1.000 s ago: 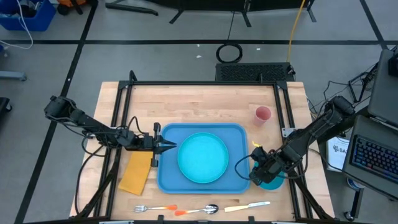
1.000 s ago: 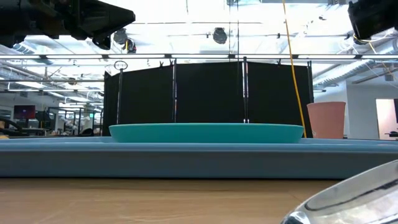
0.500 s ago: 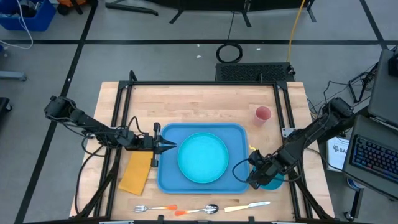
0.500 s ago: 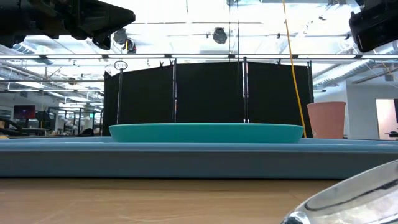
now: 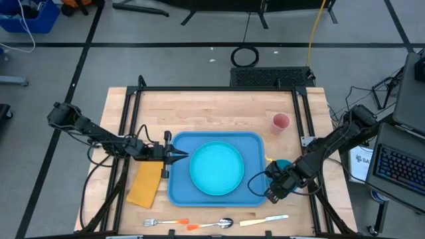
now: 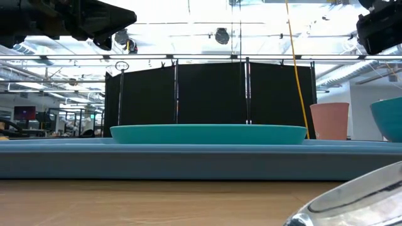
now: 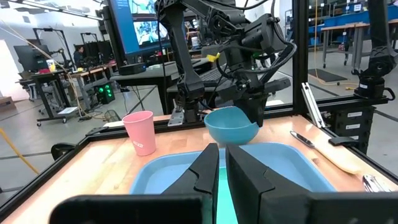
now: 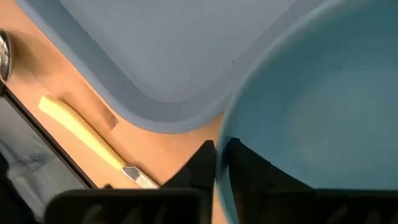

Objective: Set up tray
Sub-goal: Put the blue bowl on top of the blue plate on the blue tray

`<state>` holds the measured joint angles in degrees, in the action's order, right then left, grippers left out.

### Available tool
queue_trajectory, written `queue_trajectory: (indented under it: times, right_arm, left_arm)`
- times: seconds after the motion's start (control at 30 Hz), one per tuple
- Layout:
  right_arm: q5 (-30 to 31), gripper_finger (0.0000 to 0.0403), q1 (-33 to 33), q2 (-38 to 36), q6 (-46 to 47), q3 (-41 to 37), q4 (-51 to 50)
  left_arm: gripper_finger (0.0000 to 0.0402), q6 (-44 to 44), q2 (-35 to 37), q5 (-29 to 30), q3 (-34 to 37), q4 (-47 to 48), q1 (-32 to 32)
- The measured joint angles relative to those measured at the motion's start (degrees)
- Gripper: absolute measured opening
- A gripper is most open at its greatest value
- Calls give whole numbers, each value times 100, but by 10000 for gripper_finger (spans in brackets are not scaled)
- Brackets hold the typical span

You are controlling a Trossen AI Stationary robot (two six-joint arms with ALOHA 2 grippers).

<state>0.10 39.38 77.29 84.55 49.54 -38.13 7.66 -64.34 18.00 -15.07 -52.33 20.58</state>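
The tray [image 5: 178, 191] lies at the centre of the worktop [image 5: 212, 109], with the plate [image 5: 216, 168] resting inside it. Left of the tray lies the napkin [image 5: 145, 184]; before the tray, the fork [image 5: 166, 222], spoon [image 5: 217, 224] and knife [image 5: 263, 220] sit in a row. Behind the tray's right corner stands the cup [image 5: 281, 122]. At the tray's right edge the bowl [image 5: 284, 165] is raised in the right pincer [image 5: 273, 191]. The left pincer [image 5: 180, 157] sits at the tray's left rim.

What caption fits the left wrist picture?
Right end effector holds a blue bowl above the tray, beside a pink cup.
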Motion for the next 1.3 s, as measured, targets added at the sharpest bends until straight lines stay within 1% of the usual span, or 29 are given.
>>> queue_trajectory:
  times: [0.47, 0.57, 0.67, 0.83, 0.97, 1.03, 1.3]
  right_arm:
    - [-2, 9, 9, 1, -148, 6, -39]
    - [11, 7, 21, -8, -155, 115, -269]
    - [184, 1, 52, -8, -251, 401, -748]
    - [714, 1, 87, -6, -373, 947, -1412]
    - [1085, 1, 79, -6, -685, 1199, -1488]
    - [1174, 1, 32, -6, -833, 1265, -1488]
    - [1571, 1, -255, -6, -1487, 1287, -1415]
  left_arm:
    - [35, 63, 0, 2, 0, 30, 0]
    - [35, 63, 0, 4, 0, 31, 0]
    - [35, 63, 0, 4, 0, 32, 0]
    - [35, 66, 0, 4, 0, 39, 0]
    - [35, 68, 0, 4, 0, 58, 0]
    - [35, 68, 0, 4, 0, 72, 0]
    - [35, 111, 0, 7, 0, 78, 0]
